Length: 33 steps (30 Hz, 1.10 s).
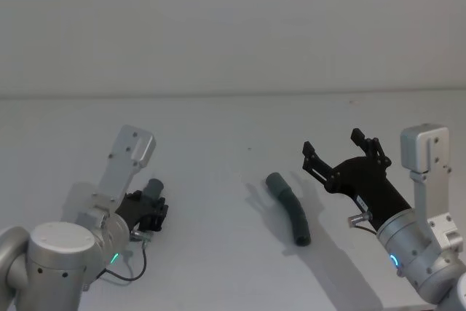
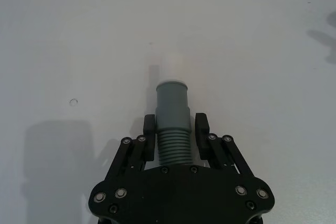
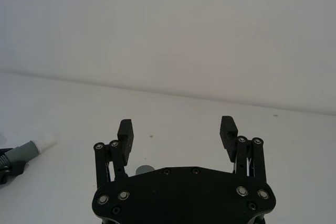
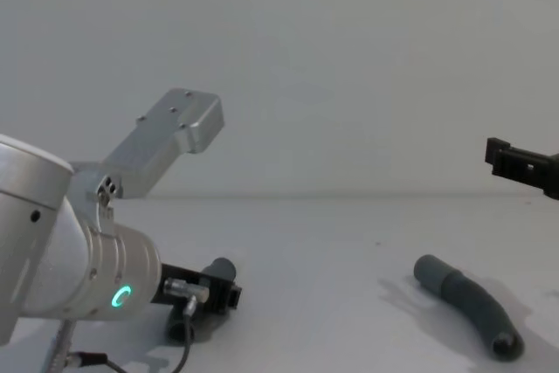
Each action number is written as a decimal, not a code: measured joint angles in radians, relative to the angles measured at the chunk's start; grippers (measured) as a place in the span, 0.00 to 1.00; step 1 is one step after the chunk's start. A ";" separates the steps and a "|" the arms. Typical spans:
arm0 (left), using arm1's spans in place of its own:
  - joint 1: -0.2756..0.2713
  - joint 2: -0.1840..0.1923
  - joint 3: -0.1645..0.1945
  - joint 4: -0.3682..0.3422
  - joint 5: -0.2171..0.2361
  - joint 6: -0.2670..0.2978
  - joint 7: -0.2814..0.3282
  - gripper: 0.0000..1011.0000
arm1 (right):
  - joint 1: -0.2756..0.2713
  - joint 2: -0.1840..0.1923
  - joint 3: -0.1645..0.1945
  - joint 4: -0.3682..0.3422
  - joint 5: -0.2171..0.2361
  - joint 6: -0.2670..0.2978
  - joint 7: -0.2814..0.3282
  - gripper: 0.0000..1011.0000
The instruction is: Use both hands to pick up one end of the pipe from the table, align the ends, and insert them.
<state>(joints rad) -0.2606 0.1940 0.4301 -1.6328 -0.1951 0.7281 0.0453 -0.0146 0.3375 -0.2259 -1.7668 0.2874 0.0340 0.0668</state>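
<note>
My left gripper [image 2: 176, 128] is closing on one ribbed dark grey pipe piece [image 2: 173, 108], low over the white table [image 1: 218, 129]. The piece's smooth grey cuff sticks out past the fingers. In the head view this gripper [image 1: 151, 205] is at the near left. The other pipe piece [image 1: 290, 207] lies curved on the table right of centre, its end [image 1: 274, 180] pointing away from me; it also shows in the chest view [image 4: 467, 303]. My right gripper [image 1: 333, 143] hovers open just right of and above it, holding nothing [image 3: 177, 127].
A plain pale wall stands behind the table's far edge [image 1: 233, 95]. The white table between the two arms is bare apart from the lying piece. My left arm's silver wrist [image 4: 170, 133] rises large at the chest view's left.
</note>
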 joint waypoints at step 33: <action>0.005 0.014 -0.023 0.001 0.023 -0.056 -0.046 0.33 | 0.000 0.000 0.000 0.000 0.000 0.000 0.000 0.99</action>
<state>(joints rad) -0.2560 0.2083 0.4072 -1.6319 -0.1718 0.6718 -0.0003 -0.0146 0.3375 -0.2259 -1.7667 0.2874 0.0340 0.0668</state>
